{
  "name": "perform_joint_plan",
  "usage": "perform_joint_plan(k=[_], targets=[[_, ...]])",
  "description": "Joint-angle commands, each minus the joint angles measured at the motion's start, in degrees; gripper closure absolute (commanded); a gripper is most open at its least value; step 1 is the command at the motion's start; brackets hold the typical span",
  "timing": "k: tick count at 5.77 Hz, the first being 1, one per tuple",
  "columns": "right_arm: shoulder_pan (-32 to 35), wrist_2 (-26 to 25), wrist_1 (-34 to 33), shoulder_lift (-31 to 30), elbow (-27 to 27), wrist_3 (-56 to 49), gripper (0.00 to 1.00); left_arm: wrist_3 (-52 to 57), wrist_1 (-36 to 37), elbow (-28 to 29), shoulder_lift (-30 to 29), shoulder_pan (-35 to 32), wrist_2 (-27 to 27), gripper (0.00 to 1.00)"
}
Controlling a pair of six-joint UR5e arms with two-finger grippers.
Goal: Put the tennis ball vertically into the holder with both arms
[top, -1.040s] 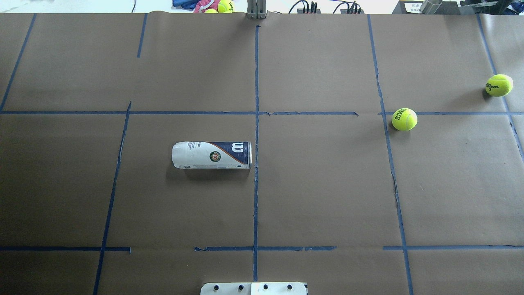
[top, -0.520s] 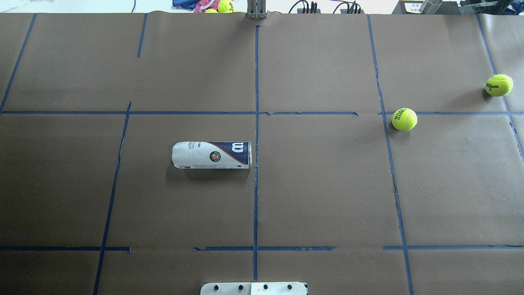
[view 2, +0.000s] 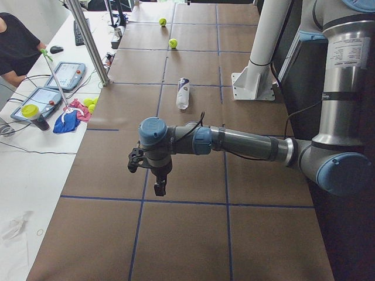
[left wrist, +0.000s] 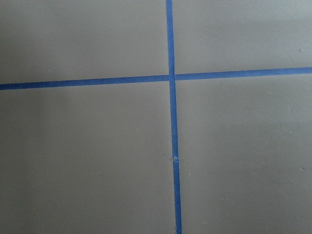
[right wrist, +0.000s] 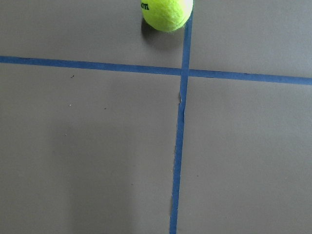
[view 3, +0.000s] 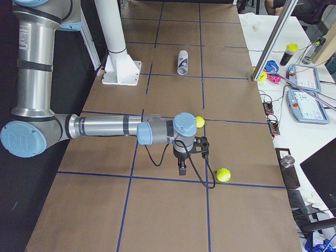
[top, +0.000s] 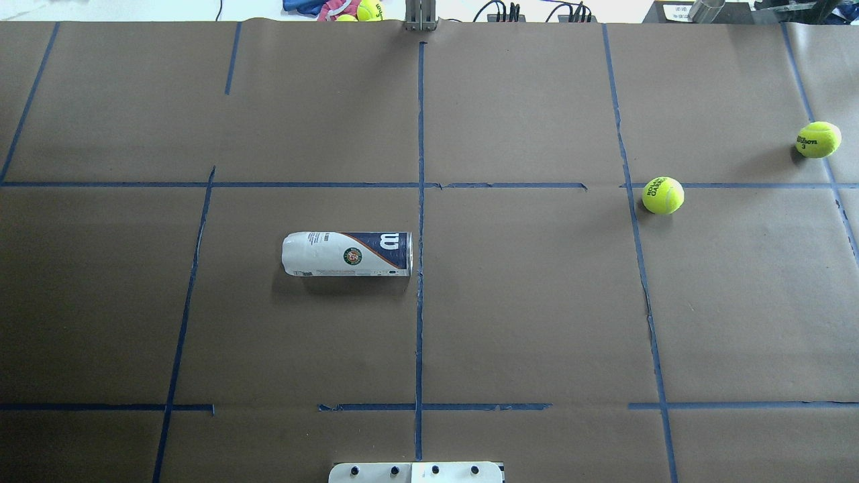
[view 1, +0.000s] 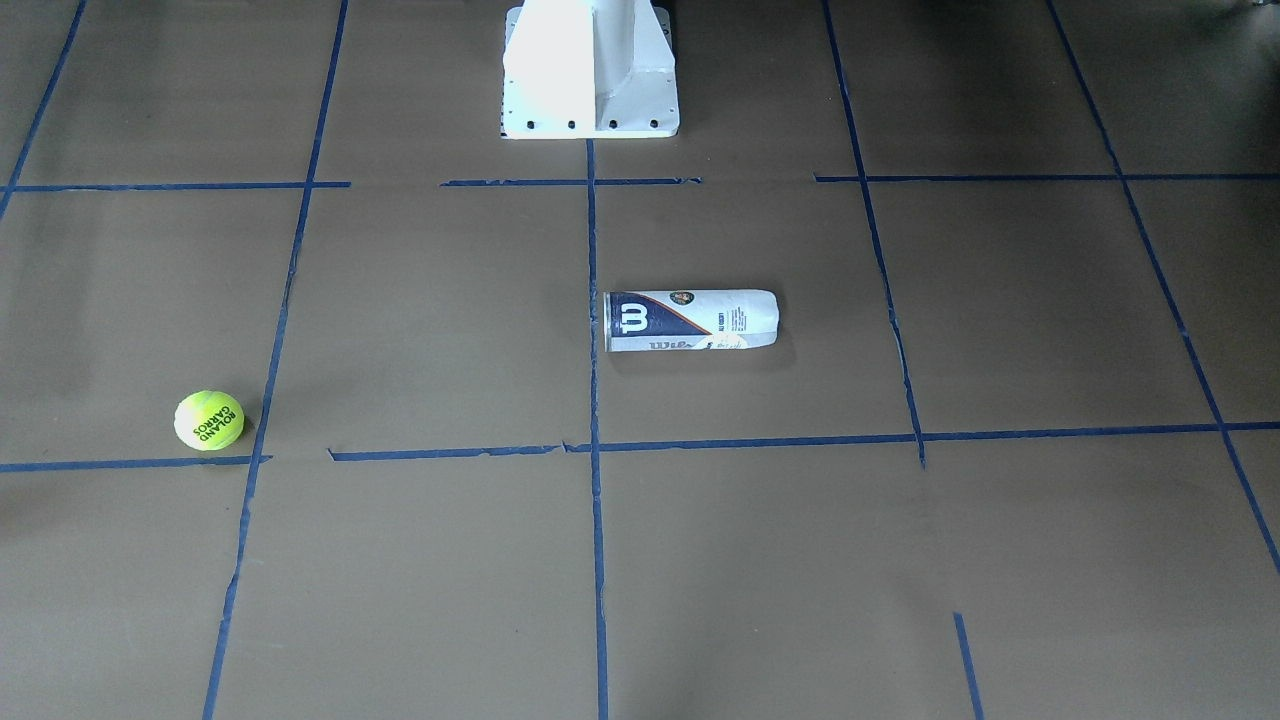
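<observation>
The tennis ball (top: pixel 663 195) with "ROLAND GARROS" lettering lies on the brown table on the right; it also shows in the front view (view 1: pixel 209 420) and the two side views (view 3: pixel 199 122) (view 2: pixel 173 43). The holder (top: pixel 347 254) lies on its side left of the centre tape line, its open end towards that line; it also shows in the other views (view 1: pixel 692 320) (view 2: pixel 183 93) (view 3: pixel 183 62). The left gripper (view 2: pixel 158 187) and right gripper (view 3: pixel 182 169) hang over bare table far from both, shown only in side views, so I cannot tell whether they are open or shut.
A second ball (top: pixel 818 139) marked Wilson lies far right, also in the right wrist view (right wrist: pixel 167 13) by a tape crossing. The white pedestal (view 1: pixel 590 70) stands at the robot's edge. A metal post (view 3: pixel 273 42) and tablets (view 3: pixel 304 105) line the far side.
</observation>
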Motion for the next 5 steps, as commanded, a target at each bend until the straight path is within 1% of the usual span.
perform_joint_plan(k=[1,2,3,4,5], targets=[[-0.05,-0.03,0.09,0.00,-0.05,0.26,0.00,-0.42,-7.66,-0.76,-0.39,6.43,-2.68,0.00],[-0.22,-0.03,0.09,0.09,-0.05,0.44,0.00,-0.51,-15.45,-3.47,-0.75,11.35,-2.53,0.00],[-0.22,-0.03,0.18,0.09,-0.05,0.44,0.00,-0.94,-17.88,-5.93,-2.23,15.84,-2.79,0.00],[-0.22,-0.03,0.18,0.09,-0.05,0.44,0.00,-3.56,-19.55,-7.87,-5.72,19.45,-2.62,0.00],[-0.22,-0.03,0.18,0.09,-0.05,0.44,0.00,-4.02,-19.22,-10.06,-10.02,24.36,-2.18,0.00]])
